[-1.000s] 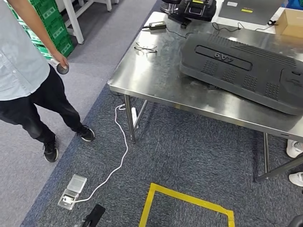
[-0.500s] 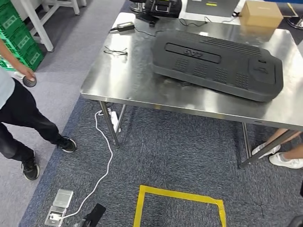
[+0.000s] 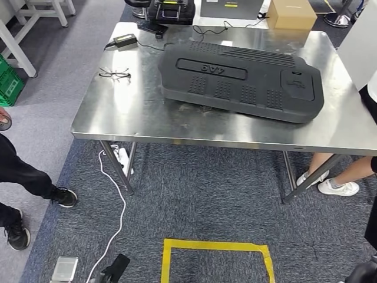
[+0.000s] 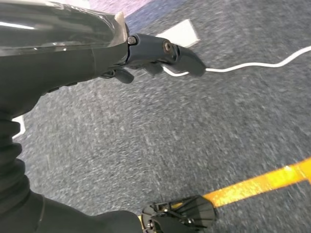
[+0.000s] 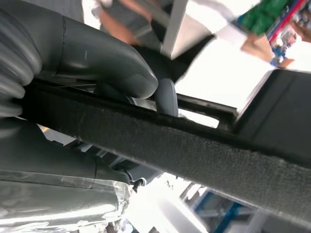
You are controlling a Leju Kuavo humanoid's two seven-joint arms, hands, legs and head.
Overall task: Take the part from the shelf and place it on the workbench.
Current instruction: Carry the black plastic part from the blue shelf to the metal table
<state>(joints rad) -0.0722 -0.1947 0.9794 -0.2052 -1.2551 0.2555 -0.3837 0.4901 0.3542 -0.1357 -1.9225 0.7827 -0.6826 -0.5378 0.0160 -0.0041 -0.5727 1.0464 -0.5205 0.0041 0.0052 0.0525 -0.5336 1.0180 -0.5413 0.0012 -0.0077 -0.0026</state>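
Observation:
A large black moulded part [image 3: 240, 79] lies flat on the steel workbench [image 3: 133, 115] in the head view. In the right wrist view my right hand [image 5: 69, 58] grips the felt-like edge of a long black part [image 5: 205, 155], with the grey thumb [image 5: 117, 68] pressed over it. A dark bit of that arm [image 3: 362, 272] shows at the lower right of the head view. My left hand [image 4: 154, 53] hangs over the carpet with its fingers stretched out and nothing in it; its dark tip [image 3: 116, 268] shows low in the head view.
Glasses [image 3: 115, 73], a power adapter [image 3: 124, 40], a black case [image 3: 171, 10] and a cardboard box [image 3: 291, 13] sit on the bench. A white cable [image 3: 116, 206] and a yellow tape square [image 3: 213, 247] lie on the carpet. One person's legs [image 3: 26, 183] stand left, another's feet [image 3: 331, 186] right.
The whole picture has shifted: the camera has turned, so the workbench now sits centred and square ahead. The person at the left has slid mostly out of the frame.

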